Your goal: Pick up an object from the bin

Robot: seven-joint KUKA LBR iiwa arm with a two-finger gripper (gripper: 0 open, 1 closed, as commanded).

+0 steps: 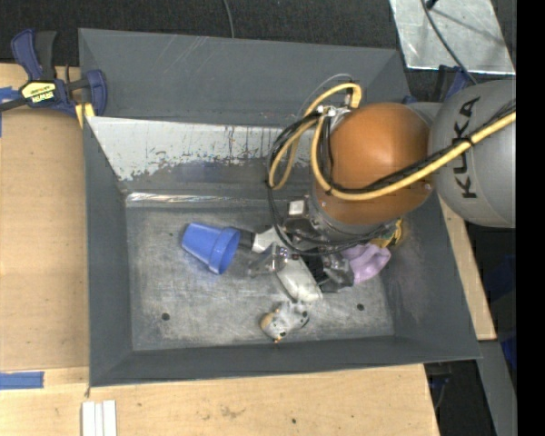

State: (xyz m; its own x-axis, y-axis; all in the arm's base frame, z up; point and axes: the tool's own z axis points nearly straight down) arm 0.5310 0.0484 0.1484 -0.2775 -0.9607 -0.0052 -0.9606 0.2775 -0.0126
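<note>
Lower centre of the frame, close to the near wall of the bin (104,271): a small brown and white piece (280,321) lying loose; I cannot make out its shape. Just above it lies a white piece (296,284). The tool (309,263) sits low right over it, at centre right of the bin floor.

I cannot tell whether the tool is released or clenched. Its lower end is dark and crowded, and the orange cover (374,162) with its cables (295,143) hides the rest.

I judge the white piece light, stiff and probably smooth, best taken across its narrow width. Just beside the tool, toward frame right, is a purple lump (371,262), partly covered, which looks soft.

Further left, close by, a blue cup (211,246) lies on its side. I judge it light and rigid, best taken at the rim. Between cup and tool are small pale bits I cannot identify.
</note>
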